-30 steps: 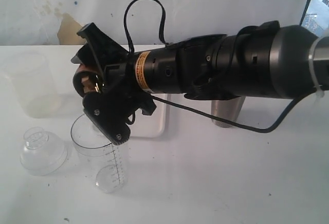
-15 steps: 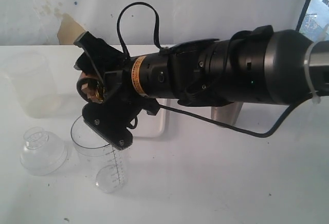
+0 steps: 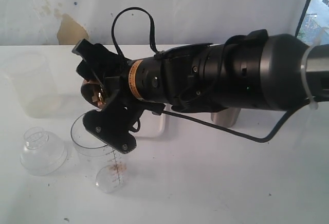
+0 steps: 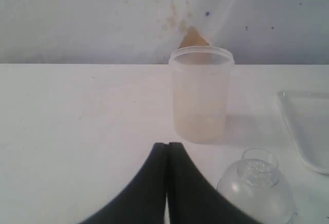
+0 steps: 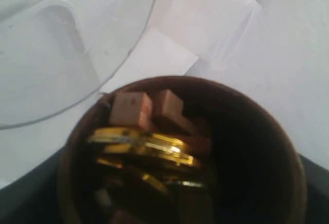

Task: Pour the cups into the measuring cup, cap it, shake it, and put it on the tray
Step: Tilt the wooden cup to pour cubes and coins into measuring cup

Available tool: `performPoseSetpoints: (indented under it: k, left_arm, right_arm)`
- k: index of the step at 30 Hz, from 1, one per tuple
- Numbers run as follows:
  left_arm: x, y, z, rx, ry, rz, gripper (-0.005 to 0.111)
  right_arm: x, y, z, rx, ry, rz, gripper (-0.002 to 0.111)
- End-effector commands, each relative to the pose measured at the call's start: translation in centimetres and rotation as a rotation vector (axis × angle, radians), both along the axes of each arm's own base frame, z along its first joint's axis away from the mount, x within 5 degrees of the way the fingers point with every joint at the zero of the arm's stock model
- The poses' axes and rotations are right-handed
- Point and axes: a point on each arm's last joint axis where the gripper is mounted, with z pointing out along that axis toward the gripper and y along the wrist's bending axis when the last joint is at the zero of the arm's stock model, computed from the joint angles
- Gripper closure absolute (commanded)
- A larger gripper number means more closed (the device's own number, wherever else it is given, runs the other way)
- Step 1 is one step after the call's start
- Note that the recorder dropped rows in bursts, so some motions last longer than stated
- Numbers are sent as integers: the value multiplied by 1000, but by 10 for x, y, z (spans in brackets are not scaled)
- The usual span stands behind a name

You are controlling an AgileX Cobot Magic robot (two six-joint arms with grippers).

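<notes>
My right gripper [image 3: 100, 98] reaches across to the left and is shut on the brown wooden cup [image 3: 94, 91]. The cup is partly tipped over the clear measuring cup [image 3: 100, 149], which stands upright on the table. Brown bits [image 3: 117, 168] lie at its bottom. In the right wrist view the wooden cup [image 5: 247, 147] still holds brown cubes [image 5: 131, 108] and gold pieces. The steel tumbler [image 3: 226, 116] stands behind the arm, mostly hidden. The white tray [image 3: 158, 126] shows only partly under the arm. My left gripper [image 4: 167, 147] is shut and empty.
A frosted plastic cup [image 3: 31, 85] stands at the far left near the wall. A clear domed lid [image 3: 42, 151] sits left of the measuring cup. In the left wrist view the frosted cup [image 4: 200, 95], the lid [image 4: 257, 183] and a tray corner [image 4: 306, 126] lie ahead.
The right gripper has rolled further and tipped the wooden cup more steeply. Brown bits now lie in the measuring cup's bottom, which was bare before.
</notes>
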Motion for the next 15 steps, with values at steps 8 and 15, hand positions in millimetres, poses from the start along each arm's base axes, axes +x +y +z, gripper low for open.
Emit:
performPoseSetpoints:
  k: [8, 15]
  left_arm:
    - [0, 0, -1, 7, -6, -2, 107]
    - [0, 0, -1, 7, -6, -2, 107]
  right_arm:
    - [-8, 4, 6, -40, -62, 45, 108]
    - [-10, 5, 5, -112, -123, 55, 108]
